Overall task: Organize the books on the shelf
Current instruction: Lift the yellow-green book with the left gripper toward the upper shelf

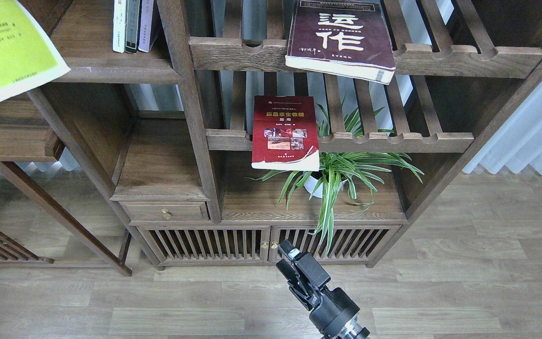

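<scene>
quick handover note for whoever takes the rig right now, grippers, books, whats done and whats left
Left gripper: out of view; the yellow-green book hangs tilted at the top left, in front of the shelf, not set down as far as can be seen.
Right gripper: low over the floor in front of the cabinet doors, holds nothing; open or shut cannot be told.
Maroon book lies flat on the upper slatted rack, overhanging its front rail.
Red book lies on the lower slatted rack, overhanging too.
Done: nothing yet; the yellow-green book is not on the shelf.
Left: all three.
</scene>
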